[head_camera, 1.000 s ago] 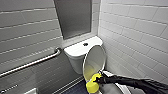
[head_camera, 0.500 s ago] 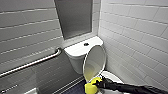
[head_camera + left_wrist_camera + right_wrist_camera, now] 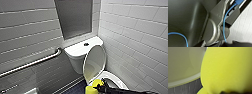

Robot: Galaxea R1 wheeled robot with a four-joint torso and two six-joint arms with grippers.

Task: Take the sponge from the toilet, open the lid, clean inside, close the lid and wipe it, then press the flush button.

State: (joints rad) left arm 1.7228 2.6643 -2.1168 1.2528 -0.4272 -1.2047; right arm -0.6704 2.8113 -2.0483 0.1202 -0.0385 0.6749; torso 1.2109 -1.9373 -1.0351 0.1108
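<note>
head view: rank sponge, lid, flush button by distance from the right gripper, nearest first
1. sponge: held in the right gripper, low in the view.
2. lid: raised upright, just behind the gripper.
3. flush button: centre of the tank top, beyond the lid.

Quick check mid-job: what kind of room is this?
A bathroom, probably an accessible toilet room: a white ceramic toilet with its oval lid raised, a metal grab bar beside it, and white-tiled walls.
</note>
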